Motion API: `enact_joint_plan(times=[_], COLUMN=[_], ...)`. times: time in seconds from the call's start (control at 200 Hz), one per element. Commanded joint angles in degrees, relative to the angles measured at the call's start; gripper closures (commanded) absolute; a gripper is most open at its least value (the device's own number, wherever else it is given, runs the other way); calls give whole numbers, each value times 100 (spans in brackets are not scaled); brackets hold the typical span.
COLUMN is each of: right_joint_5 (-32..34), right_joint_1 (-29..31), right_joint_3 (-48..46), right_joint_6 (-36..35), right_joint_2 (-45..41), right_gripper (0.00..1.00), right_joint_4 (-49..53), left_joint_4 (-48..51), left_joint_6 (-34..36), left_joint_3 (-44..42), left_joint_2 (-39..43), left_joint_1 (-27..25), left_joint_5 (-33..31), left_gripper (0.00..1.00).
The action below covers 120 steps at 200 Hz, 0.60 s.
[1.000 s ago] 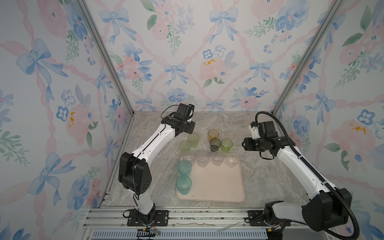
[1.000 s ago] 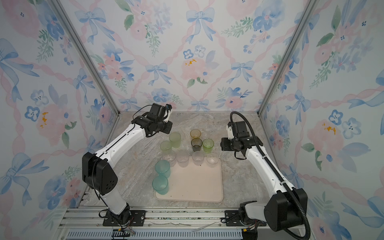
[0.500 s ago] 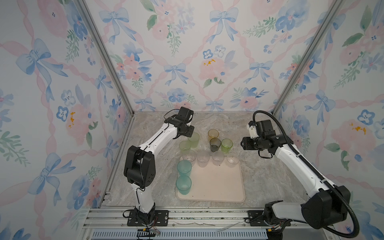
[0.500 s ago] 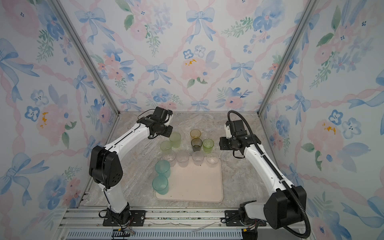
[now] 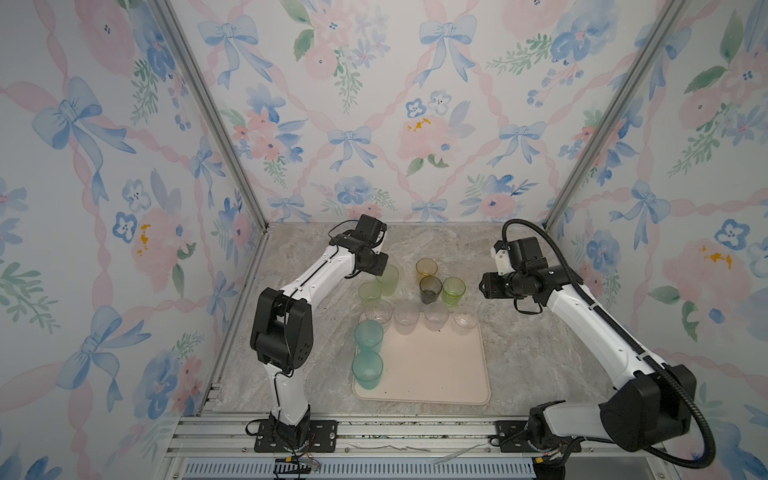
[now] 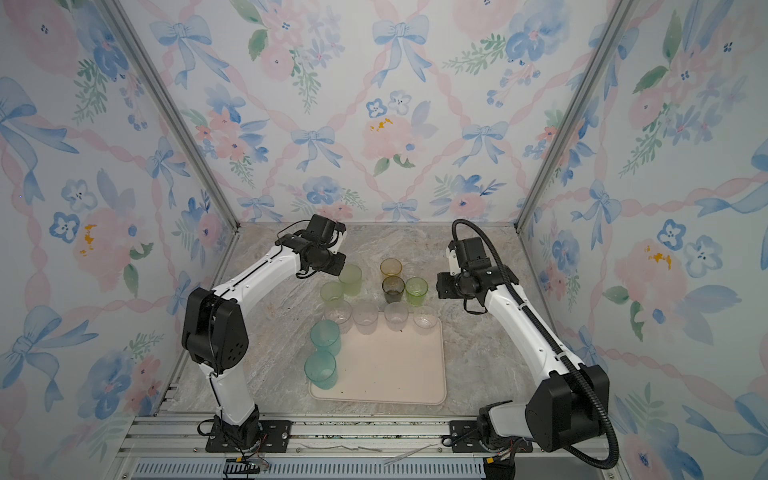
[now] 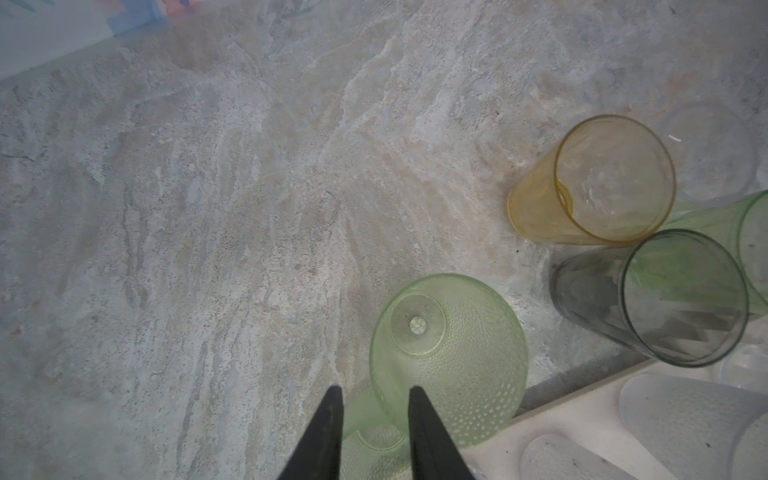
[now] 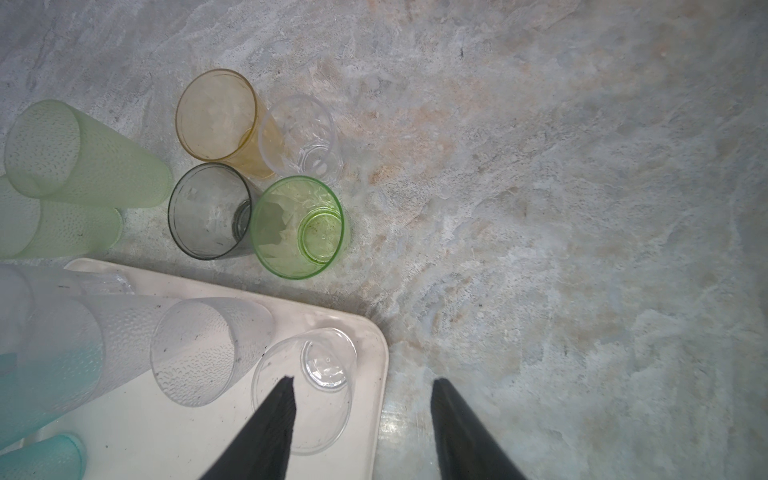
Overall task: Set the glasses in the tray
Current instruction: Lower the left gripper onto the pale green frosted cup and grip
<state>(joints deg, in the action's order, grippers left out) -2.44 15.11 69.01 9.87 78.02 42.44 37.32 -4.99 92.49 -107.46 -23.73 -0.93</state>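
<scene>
The beige-pink tray (image 5: 432, 374) (image 6: 395, 370) lies at the front middle in both top views. Two teal glasses (image 5: 368, 351) stand on its left side and several clear glasses (image 5: 415, 316) line its far edge. Behind it on the table stand two pale green glasses (image 5: 388, 279) (image 7: 449, 357), an amber one (image 5: 427, 268), a smoky grey one (image 5: 430, 289) and a bright green one (image 5: 454, 291) (image 8: 297, 226). My left gripper (image 5: 379, 266) (image 7: 375, 390) hovers over the taller pale green glass, its jaws slightly apart astride the rim. My right gripper (image 5: 484, 286) (image 8: 362, 381) is open above the tray's far right corner.
A small clear glass (image 8: 301, 135) stands on the marble table (image 5: 519, 353) beside the amber one. Floral walls close in the back and both sides. Metal rails (image 5: 374, 432) run along the front edge.
The left arm has lowered its gripper over the pale green glass and its jaws have parted a little. The right gripper has drifted slightly left.
</scene>
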Motion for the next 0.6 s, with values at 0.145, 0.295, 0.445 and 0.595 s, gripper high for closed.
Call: enact_joint_plan(times=[0.145,0.295,0.445,0.595], right_joint_5=[45,93,102,103], right_joint_1=[87,97,97,106], right_joint_3=[148,130,156,156], right_joint_6=[52,66,65,70], right_joint_2=[21,-1,38,51], right_gripper=[44,44,44,44], right_joint_4=[53,35,48,42], left_joint_4=[8,12,10,12], left_joint_6=[34,42,72,91], left_joint_3=[85,57,76,156], left_joint_2=[-100,-166,-274,-445], left_joint_1=[105,134,150,175], left_joint_5=[304,337,423,456], left_gripper=[71,71,72,73])
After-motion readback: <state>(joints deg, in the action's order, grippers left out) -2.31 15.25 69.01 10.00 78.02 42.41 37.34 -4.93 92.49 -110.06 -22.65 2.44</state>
